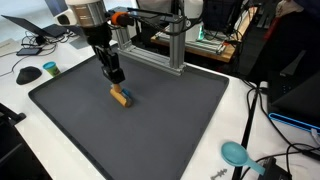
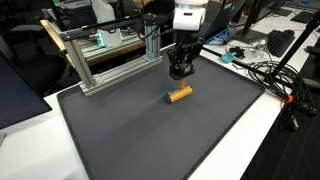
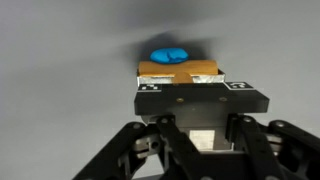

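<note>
your gripper hangs over the dark mat, pointing down. it has hold of the wooden block by its stem. from the exterior views you can see the fingers sit above the mat and apart from everything else on it, but how wide they stand does not show. in the wrist view the fingers are a dark blur low in the picture, so i cannot tell how far they are spread.

the wooden block hangs above the mat, just beside and below the fingertips, its stem held between them. in an exterior view the wooden block shows as a short tan piece held on its side, near the middle of the mat's far half, with the gripper above it and the stem between the two. in the wrist view the wooden block sits just past the gripper's tip, its long side across the picture. a blue patch shows at its far edge; whether that patch is on the block or behind it i cannot tell.

an aluminium frame stands along the far edge of the mat, behind your arm. a teal tool lies off the mat on the white table, well apart from the block, among cables. a black mouse rests on the table beyond the mat's other end.
</note>
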Robot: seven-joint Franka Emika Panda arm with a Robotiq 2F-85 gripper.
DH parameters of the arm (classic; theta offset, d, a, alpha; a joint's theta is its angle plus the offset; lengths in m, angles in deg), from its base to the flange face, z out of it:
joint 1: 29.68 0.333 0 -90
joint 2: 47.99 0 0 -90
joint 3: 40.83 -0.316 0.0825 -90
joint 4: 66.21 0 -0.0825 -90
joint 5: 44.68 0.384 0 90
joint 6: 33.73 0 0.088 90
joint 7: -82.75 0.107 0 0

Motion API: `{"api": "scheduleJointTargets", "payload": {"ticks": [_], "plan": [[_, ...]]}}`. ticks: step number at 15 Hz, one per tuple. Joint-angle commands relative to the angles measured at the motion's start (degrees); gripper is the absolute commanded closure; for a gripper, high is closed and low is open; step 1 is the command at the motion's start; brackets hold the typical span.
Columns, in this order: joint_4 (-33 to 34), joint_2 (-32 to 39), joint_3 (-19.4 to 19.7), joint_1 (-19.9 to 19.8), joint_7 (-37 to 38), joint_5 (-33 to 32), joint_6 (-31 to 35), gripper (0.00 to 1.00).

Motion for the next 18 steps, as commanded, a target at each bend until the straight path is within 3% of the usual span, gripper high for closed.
{"api": "scheduleJointTargets", "payload": {"ticks": [1,15,18], "plan": [[-2.81,1.4,0.1,0.57,0.5,0.15,4.47,0.78],[-2.65,-1.17,-1.23,-1.43,-4.88,3.48,-7.1,0.78],[-4.18,-3.05,-0.41,-0.75,-3.22,2.35,-4.77,0.78]]}}
